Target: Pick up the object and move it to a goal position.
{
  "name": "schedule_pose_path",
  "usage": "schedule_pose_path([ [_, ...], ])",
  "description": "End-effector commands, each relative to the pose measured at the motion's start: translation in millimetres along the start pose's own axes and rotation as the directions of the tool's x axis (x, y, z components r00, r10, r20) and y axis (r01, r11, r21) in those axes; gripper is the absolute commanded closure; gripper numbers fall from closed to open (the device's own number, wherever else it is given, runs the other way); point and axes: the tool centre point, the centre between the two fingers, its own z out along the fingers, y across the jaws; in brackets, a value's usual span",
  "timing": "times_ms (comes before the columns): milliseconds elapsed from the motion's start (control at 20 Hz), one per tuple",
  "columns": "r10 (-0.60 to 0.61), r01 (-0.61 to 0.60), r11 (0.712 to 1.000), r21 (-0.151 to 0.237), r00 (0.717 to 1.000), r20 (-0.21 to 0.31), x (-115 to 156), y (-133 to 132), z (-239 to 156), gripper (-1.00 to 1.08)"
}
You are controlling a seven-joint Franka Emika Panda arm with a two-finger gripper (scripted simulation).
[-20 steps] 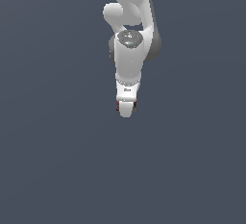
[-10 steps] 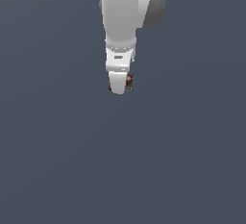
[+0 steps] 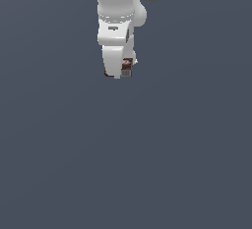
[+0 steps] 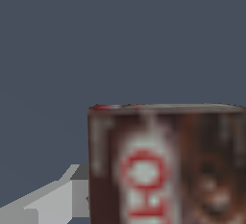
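1. The end effector [image 3: 119, 71] is clenched on the box [image 3: 127, 68], which sits at the tip of the arm in the upper middle of the exterior view. Only a sliver of brown and red shows there, beside the white finger.

2. In the wrist view the box [image 4: 166, 165] fills the lower part of the picture, its white-and-red label facing the camera, with one grey finger [image 4: 57, 196] just beside its edge. The contact itself is hidden, so how deep the box sits between the fingers cannot be told.

3. Slip is the main risk. The box is flat and narrow, so if the hold is only near one edge, a quick swing or sudden stop could probably pivot it or slide it out.

4. No goal marker shows in either view. Whether the arm is near its target cannot be judged, and overshoot would go unnoticed from these pictures.

5. The plain dark background gives no clue of height over the surface. A drop from here could likely send the box bouncing away from the goal.

6. The arm covers most of the box in the exterior view, so a small tilt in the grip would be hard to catch.
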Motion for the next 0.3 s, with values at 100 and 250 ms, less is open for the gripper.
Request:
schedule_pose_path([
  [100, 0.001, -0.001, 1.000, 0.002, 1.000, 0.001, -3.9, -1.0, -13.2, 1.08],
  [250, 0.001, -0.001, 1.000, 0.002, 1.000, 0.001, -4.7, -0.7, -15.3, 1.08],
])
